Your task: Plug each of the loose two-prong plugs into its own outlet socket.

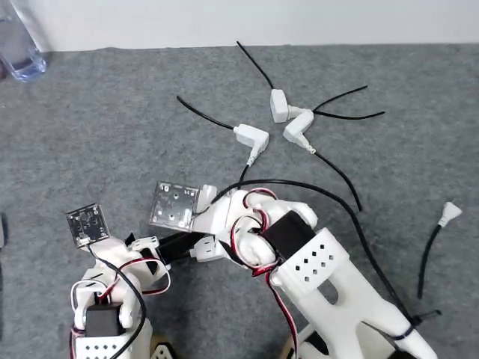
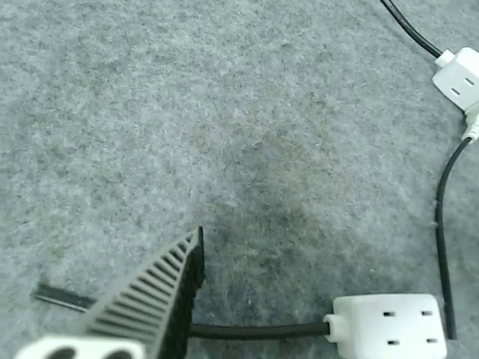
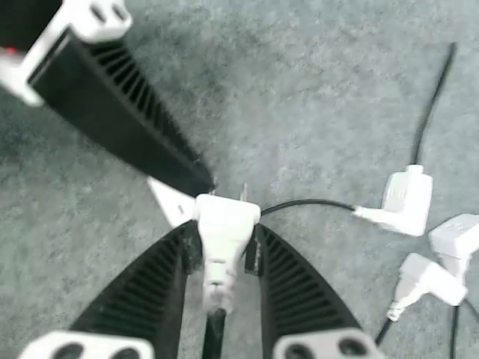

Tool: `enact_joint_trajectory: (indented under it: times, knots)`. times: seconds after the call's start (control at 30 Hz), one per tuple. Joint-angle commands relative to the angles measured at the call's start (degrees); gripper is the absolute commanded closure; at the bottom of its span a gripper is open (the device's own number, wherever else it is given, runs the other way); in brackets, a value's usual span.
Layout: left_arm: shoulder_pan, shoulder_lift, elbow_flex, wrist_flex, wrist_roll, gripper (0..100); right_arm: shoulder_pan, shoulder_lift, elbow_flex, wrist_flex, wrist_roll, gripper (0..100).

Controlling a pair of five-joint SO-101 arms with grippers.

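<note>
At the far left corner, by the edge of the grey felt mat [image 1: 112, 134], sits a clear plastic bottle [image 1: 19, 48]. I can't make out what it holds. The left gripper [image 1: 183, 243] lies low near the front, and its jaws stand wide open. From just beside it a black cord [image 2: 258, 330] runs to a white outlet socket [image 2: 389, 327] lying flat, slots up. Next along, the right gripper [image 3: 223, 247] is clamped on a white two-prong plug [image 3: 224, 224], prongs pointing outward, with the left gripper's tip almost touching it. Farther back in the middle lie three joined white plug-and-socket pairs [image 1: 253, 137] close together. A cord end [image 1: 450, 213] lies alone, well to the right.
</note>
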Motion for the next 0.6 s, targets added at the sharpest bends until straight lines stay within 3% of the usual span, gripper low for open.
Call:
enact_joint_trajectory:
  times: [0.0, 0.37, 0.57]
  knots:
    - [0.35, -0.26, -0.57, 0.44, -0.09, 35, 0.57, -2.07, -4.66, -0.04, -0.79, 99.0]
    - [0.35, -0.26, -0.57, 0.44, -0.09, 35, 2.07, -2.07, -4.4, 0.22, -0.35, 99.0]
    - [-0.26, -0.26, -0.57, 0.44, -0.18, 35, 5.23, -1.36, -4.57, 6.9, 6.95, 99.0]
